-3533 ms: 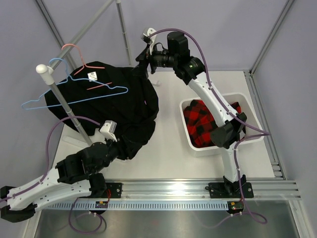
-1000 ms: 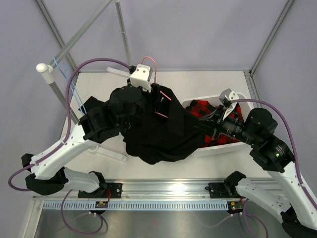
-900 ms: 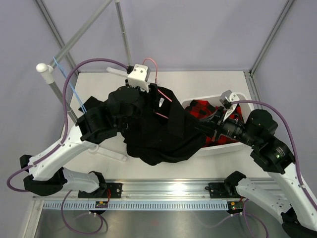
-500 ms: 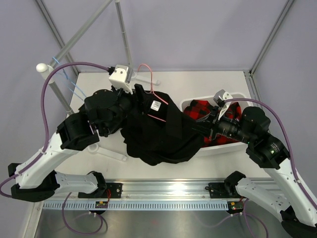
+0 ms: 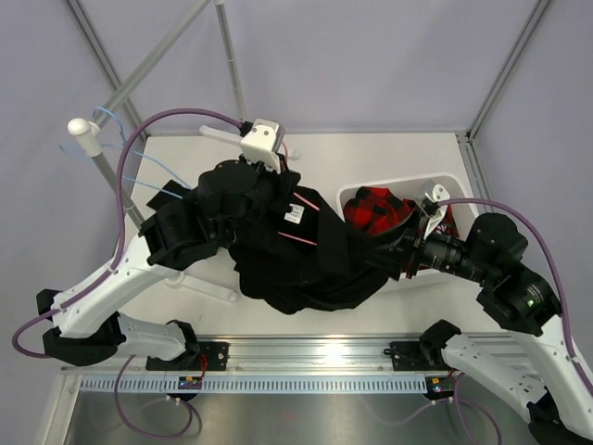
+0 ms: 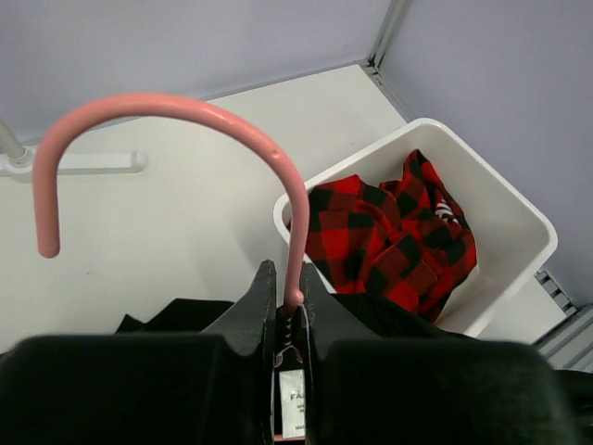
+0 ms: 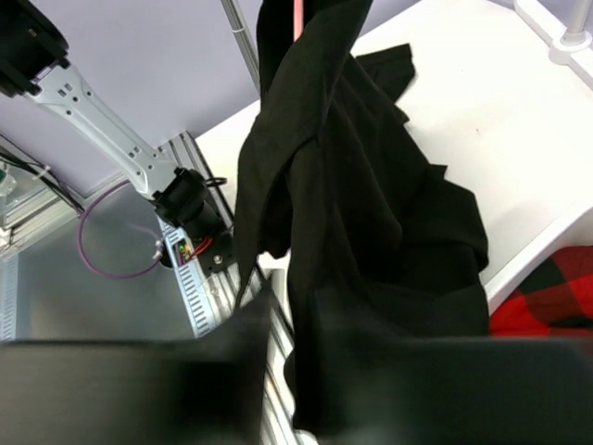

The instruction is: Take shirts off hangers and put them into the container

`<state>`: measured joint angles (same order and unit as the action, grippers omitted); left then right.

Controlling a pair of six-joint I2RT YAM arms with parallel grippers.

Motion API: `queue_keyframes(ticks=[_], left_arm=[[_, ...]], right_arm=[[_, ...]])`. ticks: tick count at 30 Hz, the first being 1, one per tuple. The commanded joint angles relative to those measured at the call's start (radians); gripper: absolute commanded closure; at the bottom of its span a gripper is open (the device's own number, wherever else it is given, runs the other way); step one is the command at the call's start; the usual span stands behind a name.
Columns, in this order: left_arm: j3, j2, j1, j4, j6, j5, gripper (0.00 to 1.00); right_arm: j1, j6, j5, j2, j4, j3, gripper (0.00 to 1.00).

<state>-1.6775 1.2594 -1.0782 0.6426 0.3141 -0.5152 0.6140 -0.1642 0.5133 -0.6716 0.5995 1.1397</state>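
Observation:
The plain black shirt hangs from the pink hanger and sags over the middle of the table. My left gripper is shut on that pink hanger at the twisted neck below its hook, left gripper, with the white neck label under it. My right gripper is at the shirt's right edge. In the right wrist view a fold of black shirt runs between the jaws of the right gripper; a thin gap shows beside one finger and the other is hidden. The plaid shirt lies in the white container. The blue hanger hangs bare on the rack.
The grey-white rack pole with its round knob slants at the left, and its white foot lies on the table. The metal rail runs along the near edge. The container stands at the right by the frame post.
My left arm has swung back to the right with the pink hanger. My right gripper has drawn down and right, toward the container, with the shirt's edge. The blue hanger has shifted on the rack.

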Motion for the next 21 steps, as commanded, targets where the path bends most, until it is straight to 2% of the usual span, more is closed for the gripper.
queue_keyframes(ticks=[1,2,6,14,17,18,19,20,21], left_arm=[[-0.06,-0.014,0.001,-0.044,-0.017,-0.086,1.0],[-0.076,-0.003,0.001,-0.029,-0.033,-0.095,1.0],[-0.191,0.026,0.001,0.017,-0.069,-0.111,1.0],[-0.246,0.025,0.001,0.043,-0.076,-0.086,1.0],[-0.242,0.014,0.001,0.043,-0.067,-0.071,1.0],[-0.24,0.006,0.001,0.043,-0.066,-0.068,1.0],[-0.237,0.002,0.001,0.04,-0.067,-0.069,1.0],[-0.232,-0.003,0.001,0.039,-0.07,-0.077,1.0],[-0.232,-0.005,0.001,0.037,-0.078,-0.098,1.0]], right_arm=[[-0.003,-0.003,-0.016,0.024,0.006,0.058,0.07],[-0.003,0.003,-0.047,0.029,0.016,0.06,0.01],[-0.003,0.023,-0.091,0.049,0.063,0.054,0.0],[-0.003,0.019,-0.084,0.06,0.019,-0.023,0.02],[-0.003,0.019,-0.075,0.029,-0.018,-0.029,0.2],[-0.003,0.012,-0.078,0.017,-0.027,-0.028,0.52],[-0.003,0.006,-0.087,0.012,-0.03,-0.021,0.77],[-0.003,0.005,-0.097,0.01,-0.03,-0.018,0.97],[-0.003,-0.007,-0.111,0.018,-0.027,-0.015,1.0]])
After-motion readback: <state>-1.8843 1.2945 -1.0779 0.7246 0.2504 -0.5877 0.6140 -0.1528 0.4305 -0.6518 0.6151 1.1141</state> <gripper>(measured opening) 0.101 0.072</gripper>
